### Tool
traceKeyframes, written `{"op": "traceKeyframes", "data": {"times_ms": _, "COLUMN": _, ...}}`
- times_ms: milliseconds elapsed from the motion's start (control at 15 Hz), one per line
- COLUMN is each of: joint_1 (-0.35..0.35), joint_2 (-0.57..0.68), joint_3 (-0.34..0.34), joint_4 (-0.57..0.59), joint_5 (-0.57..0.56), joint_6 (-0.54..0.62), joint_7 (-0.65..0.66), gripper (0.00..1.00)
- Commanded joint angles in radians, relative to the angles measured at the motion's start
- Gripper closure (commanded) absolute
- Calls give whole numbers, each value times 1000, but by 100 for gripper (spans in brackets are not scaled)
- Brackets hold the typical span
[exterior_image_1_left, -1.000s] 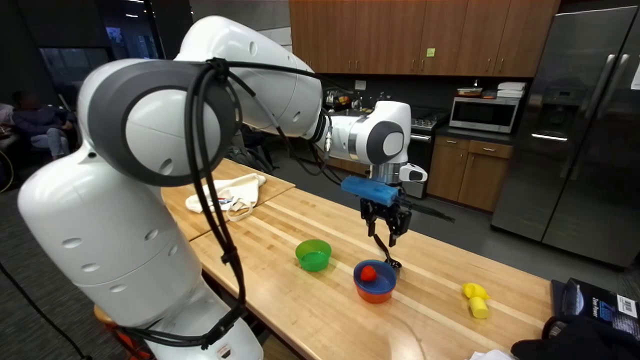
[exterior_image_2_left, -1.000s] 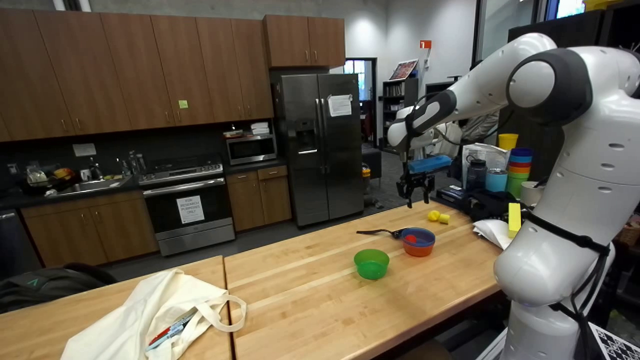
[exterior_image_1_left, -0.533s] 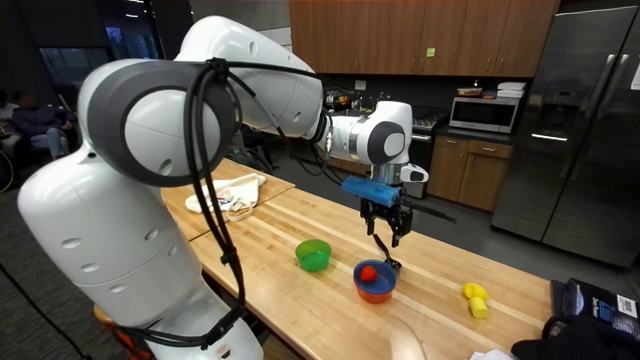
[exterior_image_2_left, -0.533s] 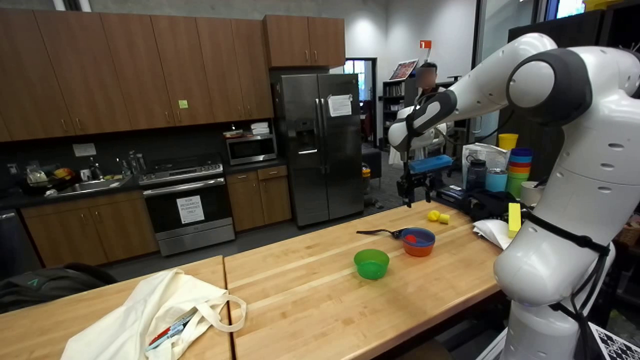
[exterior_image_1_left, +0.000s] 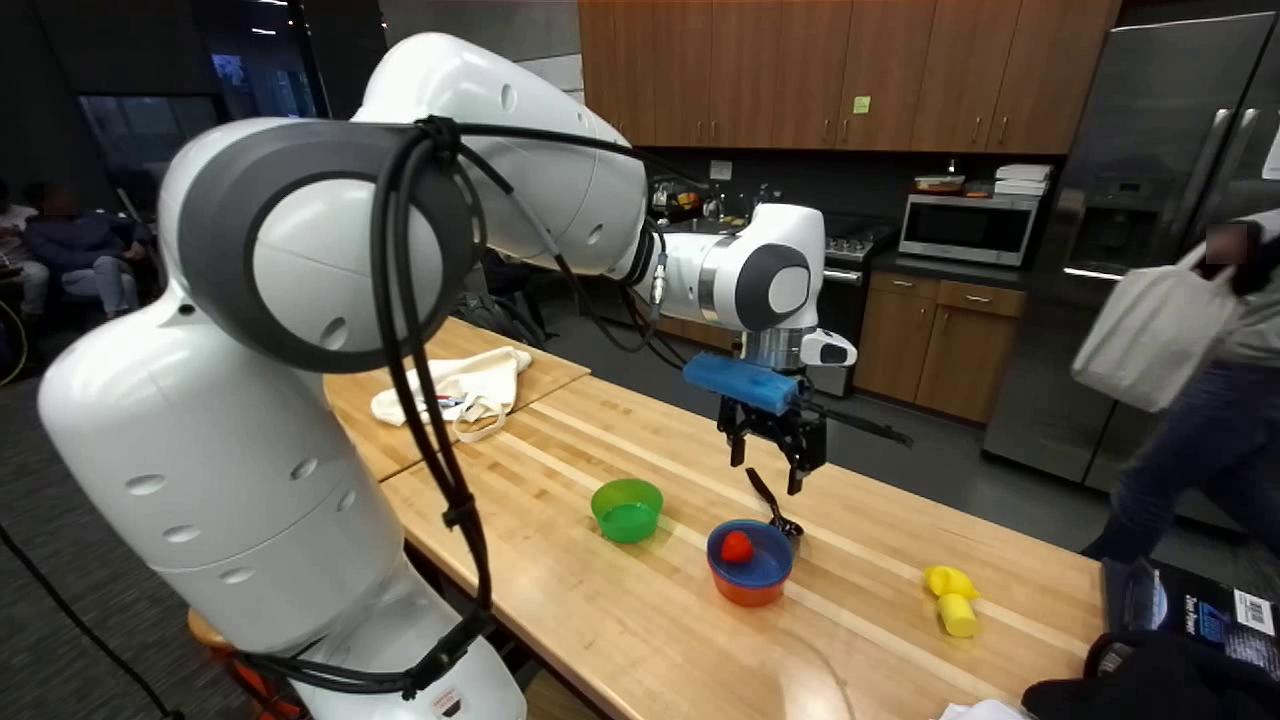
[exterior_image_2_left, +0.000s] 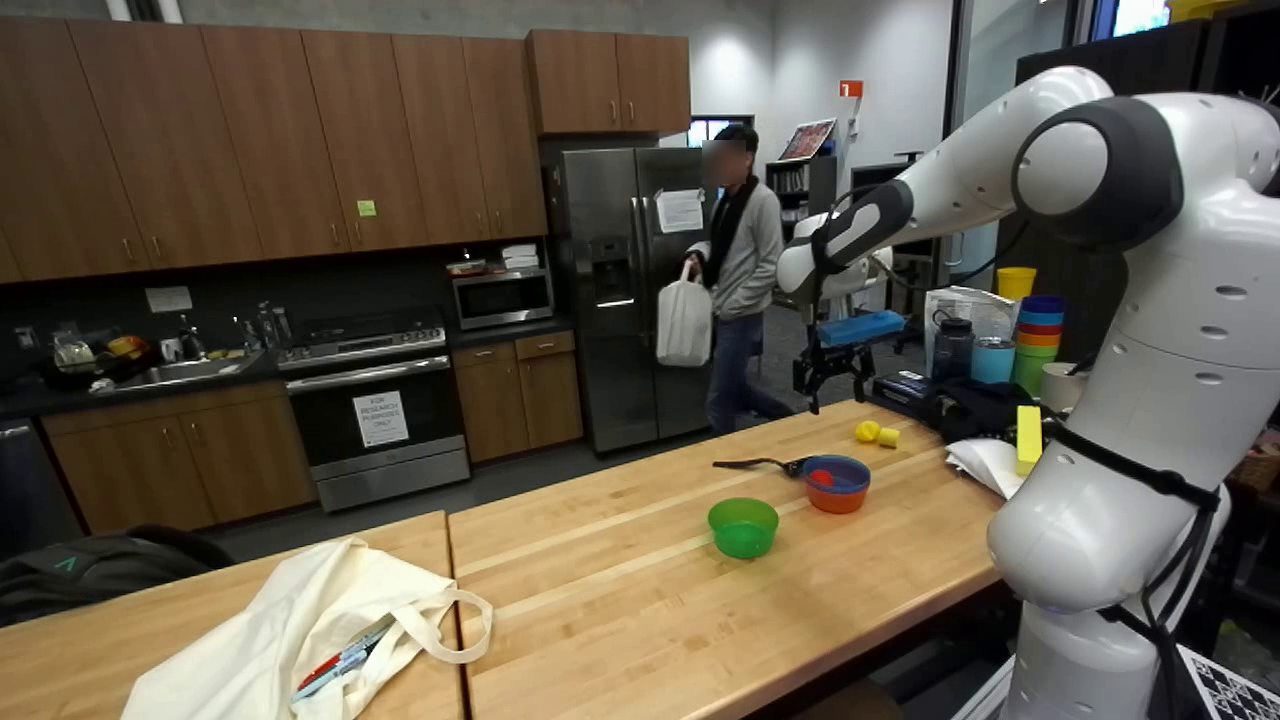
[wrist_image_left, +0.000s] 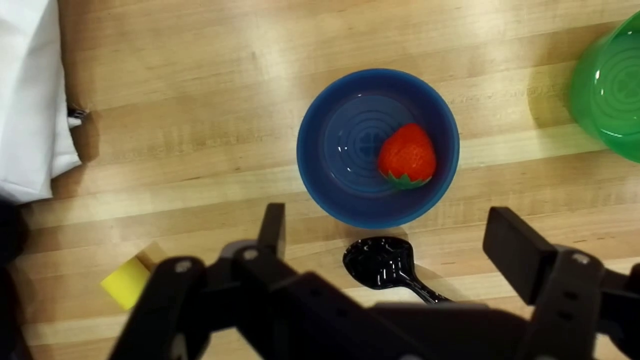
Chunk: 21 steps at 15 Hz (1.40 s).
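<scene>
Farthest left in an exterior view, one cream tote bag (exterior_image_1_left: 490, 380) lies slumped at the seam of two wooden tables (exterior_image_1_left: 560, 600), its strap reaching over the seam; next, rightward, stands one green bowl (exterior_image_1_left: 628, 514), upright; then one blue bowl (exterior_image_1_left: 769, 562), seated in one orange bowl (exterior_image_1_left: 748, 597), both upright, with one strawberry (wrist_image_left: 407, 155) inside the blue bowl; in the wrist view the strawberry lies toward the right-hand wall, its red tip pointing to the top, its leafy green cap to the bottom, its long axis nearly up and down; just beside the bowls lies one black spoon (wrist_image_left: 384, 265), its head at the end nearest the blue bowl, its handle slanting to the lower right of the wrist view and passing out of sight behind the gripper (exterior_image_1_left: 766, 474); the gripper hangs well above the wood, its two fingers spread wide apart; farther right lie two yellow things, one rounded yellow piece (exterior_image_1_left: 947, 580) and one yellow cylinder (exterior_image_1_left: 957, 615), and whether they touch I cannot tell; at the right edge are one dark printed box (exterior_image_1_left: 1205, 612) and, beyond the table, one person (exterior_image_1_left: 1225, 412) carrying one white bag (exterior_image_1_left: 1150, 335).
</scene>
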<state>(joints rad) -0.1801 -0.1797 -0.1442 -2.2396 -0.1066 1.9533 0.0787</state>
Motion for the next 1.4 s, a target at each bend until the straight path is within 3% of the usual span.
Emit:
{"op": "traceKeyframes", "data": {"times_ms": 0, "joint_1": -3, "joint_2": 47, "joint_3": -10, "joint_4": 13, "joint_5": 0, "joint_6": 3, "joint_7": 11, "gripper": 0}}
{"op": "traceKeyframes", "data": {"times_ms": 400, "joint_1": -13, "joint_2": 139, "joint_3": -34, "joint_4": 20, "joint_5": 3, "joint_6": 14, "joint_7": 10, "gripper": 0}}
{"op": "traceKeyframes", "data": {"times_ms": 1333, "joint_1": 21, "joint_2": 159, "joint_3": -7, "joint_4": -9, "joint_5": -23, "joint_6": 34, "joint_7": 27, "gripper": 0}}
